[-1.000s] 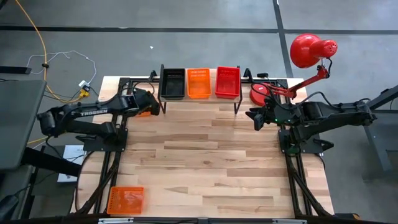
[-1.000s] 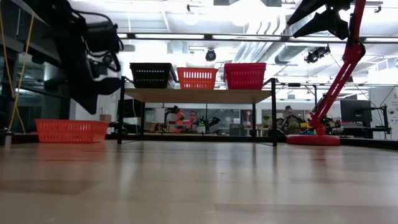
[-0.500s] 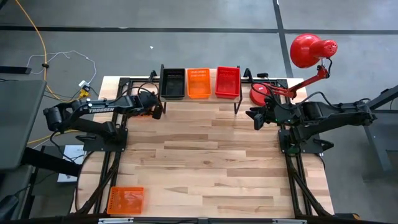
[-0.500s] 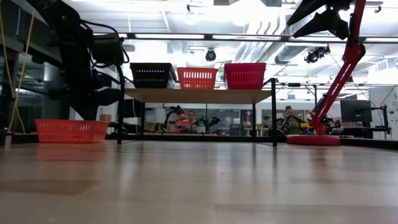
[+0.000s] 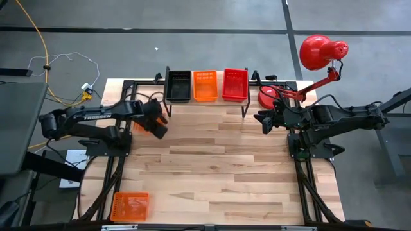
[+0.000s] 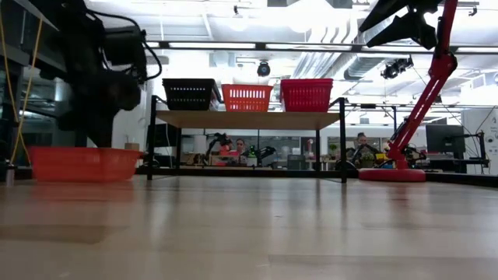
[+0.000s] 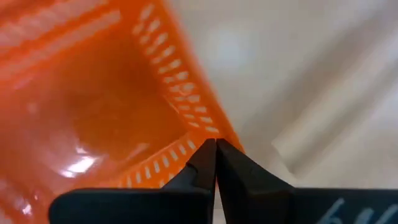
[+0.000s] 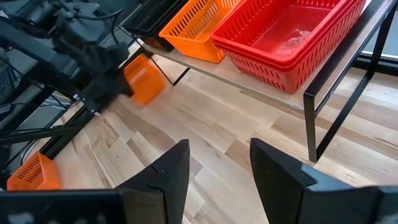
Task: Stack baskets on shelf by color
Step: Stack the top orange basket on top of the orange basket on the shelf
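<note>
My left gripper (image 5: 153, 127) is shut on an orange basket (image 7: 106, 106) on the table's left side, in front of the shelf's left end. That basket also shows in the low view (image 6: 84, 164) and the right wrist view (image 8: 143, 78). The wooden shelf (image 6: 249, 119) at the far edge carries a black basket (image 5: 178, 85), an orange basket (image 5: 205, 85) and a red basket (image 5: 235, 84) side by side. Another orange basket (image 5: 130, 206) rests on the table's near left corner. My right gripper (image 8: 214, 162) is open and empty, right of the shelf. My left gripper pinches the orange basket's rim at a corner (image 7: 198, 138) between its two shut fingers. The fingers come slanting down from the table's left. I cannot tell whether the basket's bottom is on the table or just clear of it.
A red desk lamp (image 5: 321, 51) stands at the far right corner, its base (image 5: 273, 95) beside the shelf's right end. The shelf's black legs (image 6: 341, 140) stand on the table. Bare wood lies across the middle and near side of the table (image 5: 218, 173).
My left gripper has gone from the shelf's left end toward the table's near edge, taking the orange basket with it. In the low view the basket now shows larger and nearer. My right arm has kept still.
</note>
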Available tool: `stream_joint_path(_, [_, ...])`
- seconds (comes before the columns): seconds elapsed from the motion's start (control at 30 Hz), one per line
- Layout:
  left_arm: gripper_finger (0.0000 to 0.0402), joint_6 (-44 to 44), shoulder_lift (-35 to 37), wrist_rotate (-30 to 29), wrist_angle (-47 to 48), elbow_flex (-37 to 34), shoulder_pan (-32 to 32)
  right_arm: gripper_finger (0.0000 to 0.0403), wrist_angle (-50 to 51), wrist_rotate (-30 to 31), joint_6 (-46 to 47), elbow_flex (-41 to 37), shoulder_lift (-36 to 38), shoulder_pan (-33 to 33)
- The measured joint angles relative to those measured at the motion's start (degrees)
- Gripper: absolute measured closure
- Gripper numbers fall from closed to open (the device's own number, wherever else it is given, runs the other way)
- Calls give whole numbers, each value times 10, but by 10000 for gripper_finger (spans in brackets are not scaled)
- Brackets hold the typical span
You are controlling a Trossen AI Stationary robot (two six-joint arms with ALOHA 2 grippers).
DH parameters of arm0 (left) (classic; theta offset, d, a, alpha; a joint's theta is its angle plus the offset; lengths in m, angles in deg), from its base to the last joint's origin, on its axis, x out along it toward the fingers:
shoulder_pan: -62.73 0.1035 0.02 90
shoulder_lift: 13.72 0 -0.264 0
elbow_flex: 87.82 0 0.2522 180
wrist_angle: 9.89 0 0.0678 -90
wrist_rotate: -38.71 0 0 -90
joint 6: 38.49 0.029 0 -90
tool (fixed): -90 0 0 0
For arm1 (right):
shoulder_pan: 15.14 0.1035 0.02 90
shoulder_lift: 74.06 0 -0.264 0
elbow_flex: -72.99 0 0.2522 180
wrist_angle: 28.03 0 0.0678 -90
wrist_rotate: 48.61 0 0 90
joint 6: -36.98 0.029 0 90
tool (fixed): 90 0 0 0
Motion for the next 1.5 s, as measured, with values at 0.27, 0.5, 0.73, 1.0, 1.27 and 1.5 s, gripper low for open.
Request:
stream_joint_path(0.27, [401, -67, 54, 94, 24, 0, -102, 247, 0, 0, 0, 0, 0, 0])
stream_joint_path(0.5, [401, -157, 118, 8, 25, 28, -169, 247, 0, 0, -2, 0, 0, 0])
stream_joint_path(0.73, [401, -354, 111, -230, 17, 54, -262, 247, 0, 1, -1, 0, 0, 0])
stream_joint_path(1.0, [401, -577, 29, -407, 27, 54, -402, 247, 0, 3, 1, 0, 0, 0])
stream_joint_path(1.27, [373, -600, -36, -413, 28, 53, -402, 247, 0, 16, 20, 0, 0, 0])
stream_joint_path(1.5, [307, -579, -33, -413, 31, 53, -382, 247, 0, 15, 20, 0, 0, 0])
